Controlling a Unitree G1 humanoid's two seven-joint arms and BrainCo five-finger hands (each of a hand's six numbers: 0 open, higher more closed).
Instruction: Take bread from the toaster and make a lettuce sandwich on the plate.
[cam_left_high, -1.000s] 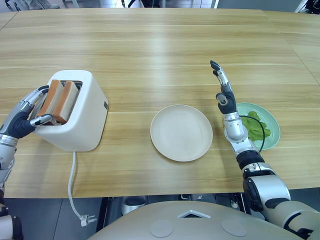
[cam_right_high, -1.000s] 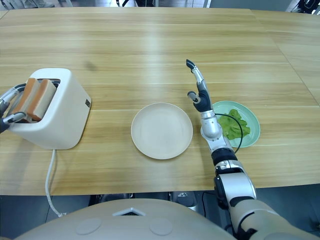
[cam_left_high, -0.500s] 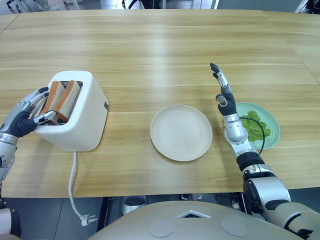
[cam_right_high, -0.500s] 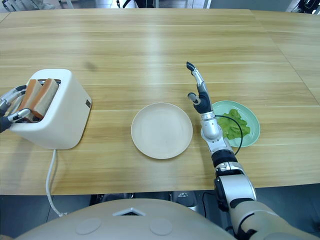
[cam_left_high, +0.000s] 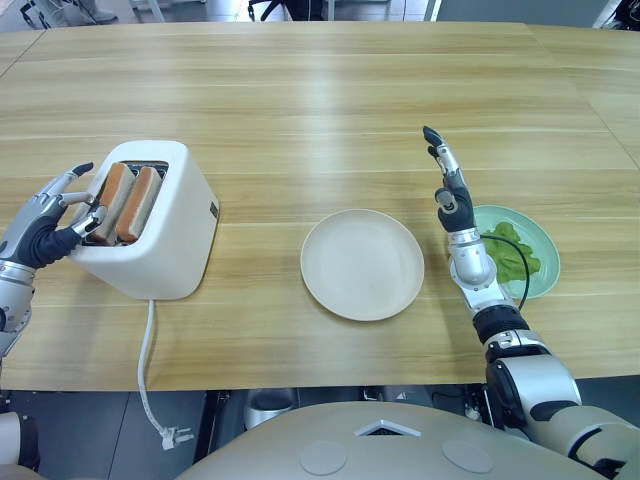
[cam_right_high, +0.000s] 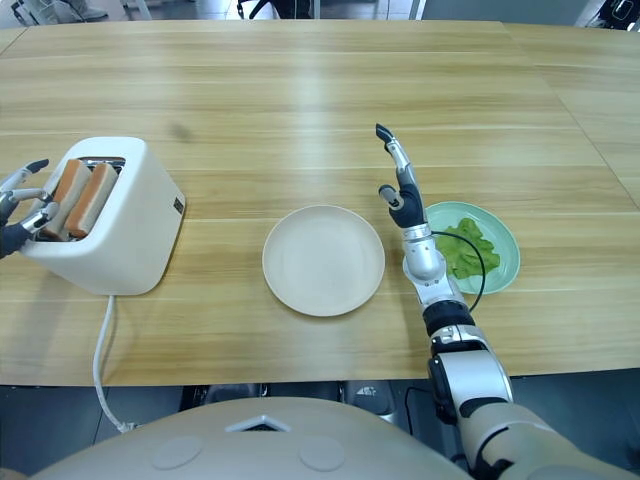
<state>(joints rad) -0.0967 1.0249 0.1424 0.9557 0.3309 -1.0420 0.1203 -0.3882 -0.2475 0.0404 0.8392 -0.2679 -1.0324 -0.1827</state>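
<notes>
At the left: left hand (cam_left_high: 42, 232) just beside the toaster (cam_left_high: 172, 250), fingers (cam_left_high: 72, 174) spread apart and clamped on nothing. A second ago spread wide beside the near slice; now closed a little, fingertips close to the crust, contact impossible to judge. Just past the fingers: two slices of bread (cam_left_high: 139, 202) standing side by side in the slots, about as high as before, a good part of each above the white casing. Toaster itself in the same spot on the wooden table (cam_left_high: 300, 100), its cord (cam_left_high: 146, 365) trailing off the near edge down to a loose plug (cam_left_high: 176, 437).

At the right: right hand (cam_left_high: 447, 180) held upright over the table, fingers straight and apart, holding nothing, unchanged from the earlier frames. To its left, the round beige plate (cam_left_high: 363, 265), bare, near the middle of the table and well apart from the toaster. To its right, just behind the wrist, a pale green dish (cam_left_high: 547, 262) with lettuce (cam_left_high: 516, 250) heaped in it, same as before.
</notes>
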